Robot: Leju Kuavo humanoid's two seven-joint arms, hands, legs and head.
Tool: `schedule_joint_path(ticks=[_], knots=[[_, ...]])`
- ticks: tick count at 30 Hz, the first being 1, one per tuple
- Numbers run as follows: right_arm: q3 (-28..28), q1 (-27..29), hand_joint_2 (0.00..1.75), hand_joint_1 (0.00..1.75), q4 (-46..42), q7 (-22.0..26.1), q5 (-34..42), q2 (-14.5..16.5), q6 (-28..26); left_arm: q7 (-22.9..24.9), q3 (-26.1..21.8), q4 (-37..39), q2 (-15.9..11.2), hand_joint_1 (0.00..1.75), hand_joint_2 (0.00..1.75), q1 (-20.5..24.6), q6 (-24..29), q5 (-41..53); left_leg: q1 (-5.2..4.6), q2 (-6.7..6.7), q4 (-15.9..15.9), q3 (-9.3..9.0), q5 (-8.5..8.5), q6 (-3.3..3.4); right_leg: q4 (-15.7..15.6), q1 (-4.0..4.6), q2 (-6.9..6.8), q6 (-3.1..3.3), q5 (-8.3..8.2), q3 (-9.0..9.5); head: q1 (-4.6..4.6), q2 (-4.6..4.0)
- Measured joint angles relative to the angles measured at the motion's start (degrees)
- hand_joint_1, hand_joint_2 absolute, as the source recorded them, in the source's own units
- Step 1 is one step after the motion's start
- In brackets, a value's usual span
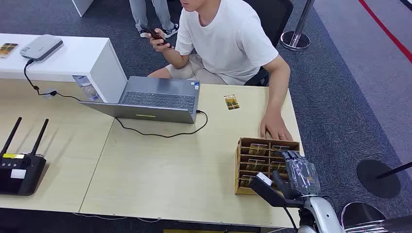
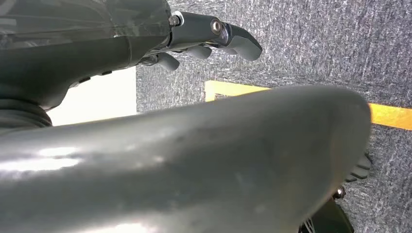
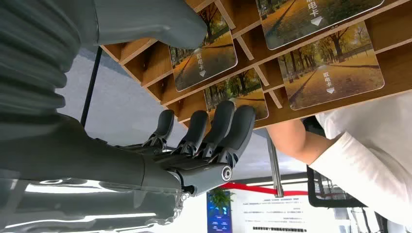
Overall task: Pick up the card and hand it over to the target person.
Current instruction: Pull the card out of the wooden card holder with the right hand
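Observation:
A wooden card rack (image 1: 241, 165) stands at the table's near right corner, its slots holding several cards (image 3: 330, 73) printed with autumn trees. My right hand (image 1: 299, 172) hovers over the rack's right side. In the right wrist view this hand (image 3: 194, 145) has its fingers (image 3: 228, 126) stretched toward a card (image 3: 245, 94) and its thumb (image 3: 155, 24) apart from them, with nothing held. One loose card (image 1: 231, 102) lies on the table near the seated person (image 1: 233, 39). My left hand (image 2: 204, 34) hangs over carpet, holding nothing.
The person in a white T-shirt holds a phone (image 1: 154, 34) and rests a hand (image 1: 274, 128) on the table just beyond the rack. An open laptop (image 1: 155, 99) with a cable sits mid-table. A black router (image 1: 19, 167) stands at the left.

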State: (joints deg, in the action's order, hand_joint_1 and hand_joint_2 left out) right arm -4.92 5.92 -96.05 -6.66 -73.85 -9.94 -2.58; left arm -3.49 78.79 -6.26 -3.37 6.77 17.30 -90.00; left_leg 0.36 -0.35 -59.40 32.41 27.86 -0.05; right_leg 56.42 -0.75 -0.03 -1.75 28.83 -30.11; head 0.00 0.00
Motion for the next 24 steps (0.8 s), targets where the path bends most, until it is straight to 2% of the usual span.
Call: schedule_joint_path(ticks=[10,17,24], knots=[[-0.6,-1.5,1.75,0.91,1.2,0.3,0.1,0.1,0.3,0.0,-1.0,0.0,0.2,0.00,0.00,-0.1,0.2,0.0,-0.01,0.04,0.0,0.02,0.01,0.00,0.0,-0.01,0.04,-0.01,0.01,-0.03,0.00,0.00],[-0.8,-1.7,1.75,0.75,1.4,0.4,0.2,0.0,0.4,0.0,-1.4,0.1,0.3,0.00,0.00,-0.1,0.2,0.0,-0.01,0.05,0.0,0.01,-0.01,0.00,0.0,-0.01,0.05,0.01,-0.02,-0.03,0.00,0.00],[-0.5,-1.0,1.75,0.74,0.9,0.3,0.3,-0.3,0.3,-0.4,-1.2,0.1,0.3,0.00,0.00,-0.1,0.1,0.2,-0.02,0.02,0.0,0.03,0.02,0.00,0.1,-0.02,0.02,-0.02,0.02,-0.04,0.00,0.00]])
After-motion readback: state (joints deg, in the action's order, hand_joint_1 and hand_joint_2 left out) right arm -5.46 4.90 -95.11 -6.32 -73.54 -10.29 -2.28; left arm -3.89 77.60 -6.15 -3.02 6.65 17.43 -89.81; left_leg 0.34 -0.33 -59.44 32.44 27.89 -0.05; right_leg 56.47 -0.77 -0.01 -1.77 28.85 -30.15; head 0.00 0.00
